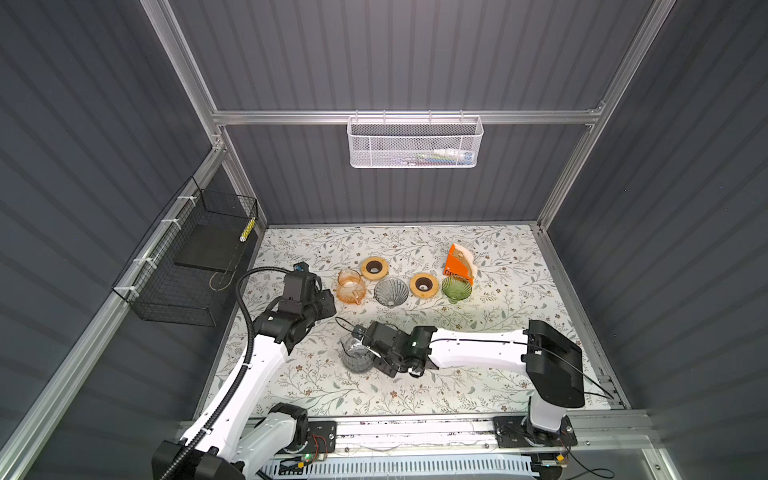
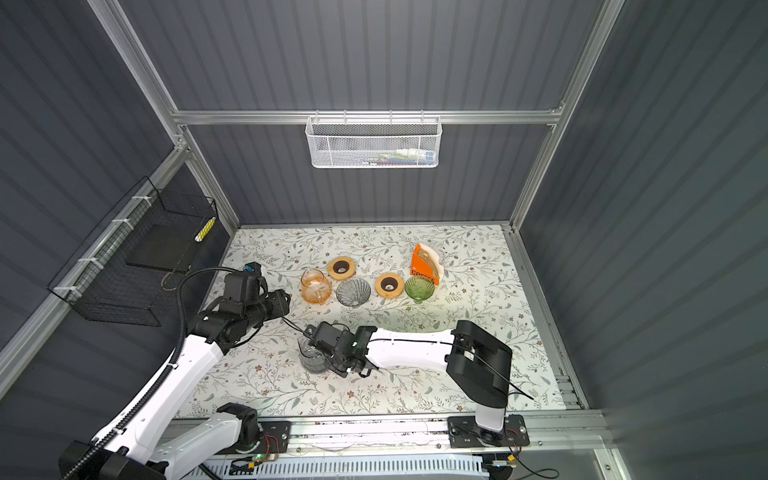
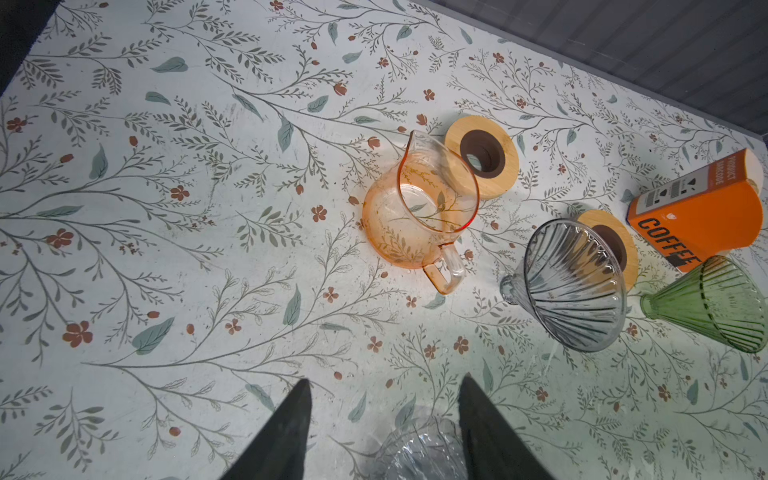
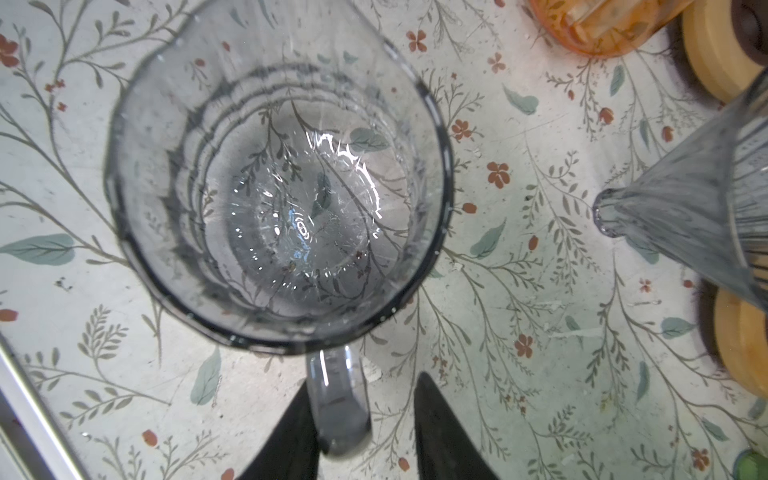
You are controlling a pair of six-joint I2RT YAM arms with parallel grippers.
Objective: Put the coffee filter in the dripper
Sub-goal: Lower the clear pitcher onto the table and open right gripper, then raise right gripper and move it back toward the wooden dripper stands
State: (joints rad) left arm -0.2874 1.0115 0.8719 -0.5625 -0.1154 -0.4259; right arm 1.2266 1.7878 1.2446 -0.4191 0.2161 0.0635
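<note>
Right wrist view: right gripper (image 4: 365, 382), fingers spread to either side of the handle (image 4: 338, 399) of the grey jug (image 4: 278, 178). One finger lies against the handle, the other stands clear of it, so nothing is clamped. The jug is upright on the table (image 4: 519, 291) and empty.

Left wrist view: left gripper (image 3: 386, 378), fingers spread, holding nothing, raised over bare table short of the orange jug (image 3: 419, 208).

Items, far part of the table, in both top views:
- Box (image 1: 457, 266), orange, standing at the far right; white filters (image 1: 467, 255) show at its open top. None has been taken out.
- Green dripper (image 1: 456, 289), just in front of the box, standing upright on its narrow end, no filter in it.
- Grey dripper (image 1: 390, 291), between the orange jug and the green dripper, also upright on its narrow end, no filter in it.
- Two wooden rings (image 1: 375, 266), one behind the grey dripper and one beside the green one.

Progress, as judged: little done on the task proper. Neither gripper is near the box, and no dripper is seated upright on a ring or jug. Left to do: probably draw one filter from the box, and place it in the cone. Which dripper is meant cannot be told.
</note>
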